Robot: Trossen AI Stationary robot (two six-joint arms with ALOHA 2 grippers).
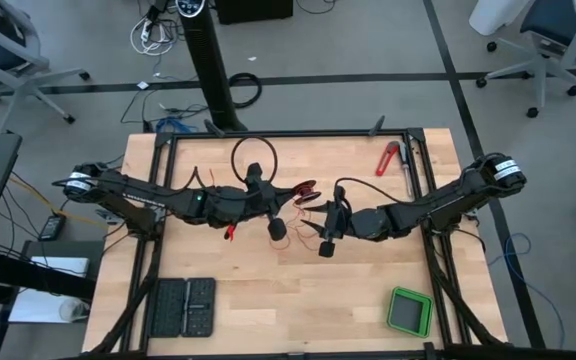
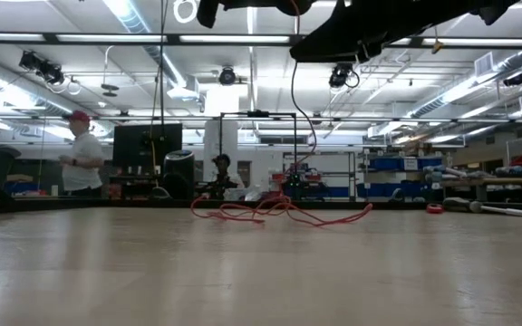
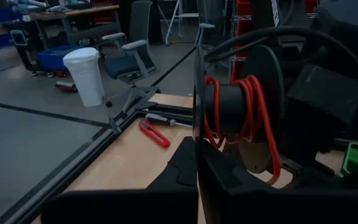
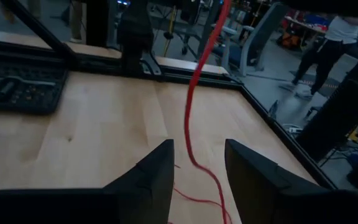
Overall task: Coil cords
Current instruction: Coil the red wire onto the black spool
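Right wrist view shows the right gripper point(image 4: 197, 174) spread around the red wire point(image 4: 194, 106) above mid-table; left gripper point(image 3: 197, 168) pressed together beside wound turns. Keep tension steady, I judge.

One red wire point(image 2: 279, 212), two arms point(image 1: 408, 212)

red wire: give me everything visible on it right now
The red wire is very thin, flexible and plastic-looking. Part lies in loose tangled loops on the wood table near its middle. The left wrist view shows several turns wound round a dark spool. One strand hangs slack between the fingers of the open right gripper, not pinched. The shut left gripper is close by; it holds the spool.
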